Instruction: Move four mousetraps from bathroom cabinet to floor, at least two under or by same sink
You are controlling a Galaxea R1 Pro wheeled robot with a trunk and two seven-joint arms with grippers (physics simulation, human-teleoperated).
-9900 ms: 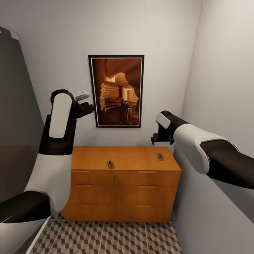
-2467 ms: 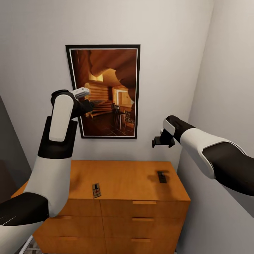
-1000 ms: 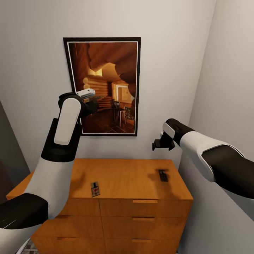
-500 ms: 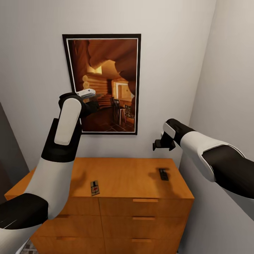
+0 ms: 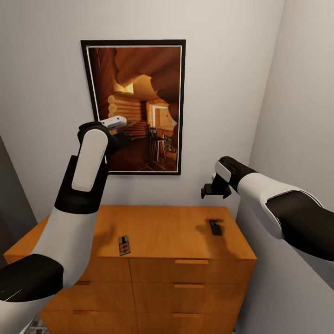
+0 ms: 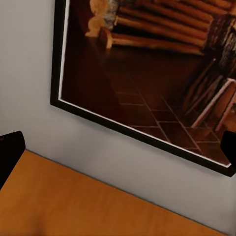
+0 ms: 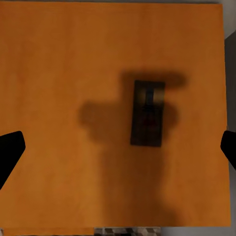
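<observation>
Two mousetraps lie on the flat top of the orange-brown cabinet [image 5: 162, 227]: one mousetrap [image 5: 124, 245] near the front edge left of centre, another mousetrap [image 5: 215, 227] toward the right, dark in the arm's shadow. My right gripper [image 5: 211, 190] hangs open high above that right mousetrap [image 7: 148, 114], which lies flat between its spread fingertips [image 7: 10, 152] in the right wrist view. My left gripper [image 5: 118, 137] is raised in front of the wall picture, open and empty, with its fingertips [image 6: 9, 155] at the edges of the left wrist view over the cabinet top [image 6: 73, 206].
A framed picture [image 5: 137, 106] of a log interior hangs above the cabinet. The right wall [image 5: 297, 139] runs close beside the cabinet and my right arm. A dark panel [image 5: 11, 195] stands at the left. Closed drawers [image 5: 185, 287] face me. A strip of patterned floor tile [image 7: 128, 231] shows past the cabinet's edge.
Over the earlier frames the view closed in on the cabinet and sank a little. In the last second both arms have held nearly the same pose and the mousetraps have not moved.
</observation>
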